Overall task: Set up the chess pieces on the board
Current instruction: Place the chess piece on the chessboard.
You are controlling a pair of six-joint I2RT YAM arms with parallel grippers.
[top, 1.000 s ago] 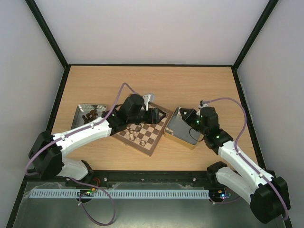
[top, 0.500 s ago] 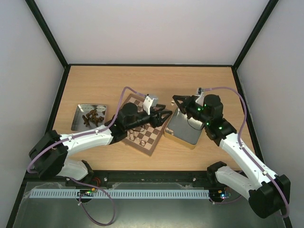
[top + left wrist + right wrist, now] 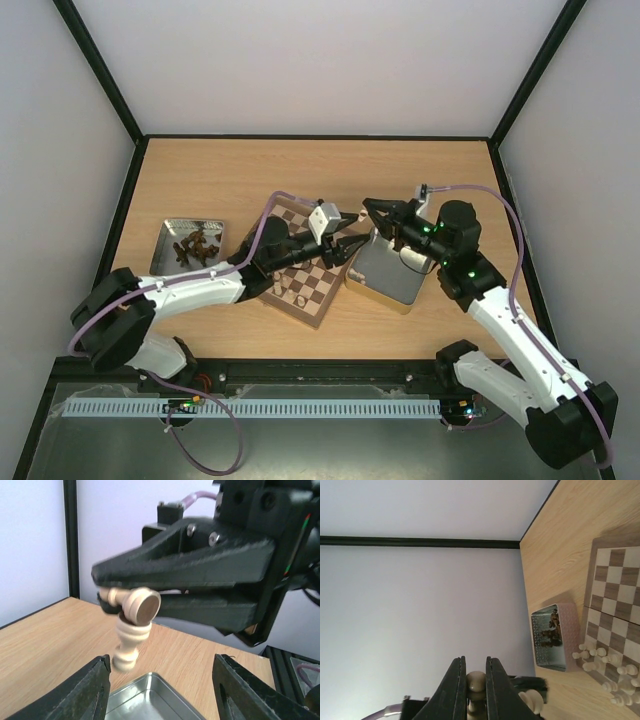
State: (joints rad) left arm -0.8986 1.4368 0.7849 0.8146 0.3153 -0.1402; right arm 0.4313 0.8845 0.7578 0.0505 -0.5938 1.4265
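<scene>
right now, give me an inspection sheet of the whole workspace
surface: wooden table, bare at the far side
job's things: board mid-table, pale chess pieces grouped near one edge; dark pieces still in the tray
clutter: silver tray left of the board; gold tin right of it
grippers: right gripper shut on a pale piece, raised; left gripper open, empty, facing it
cables: purple cables looped over both arms
surroundings: pale walls, black frame
</scene>
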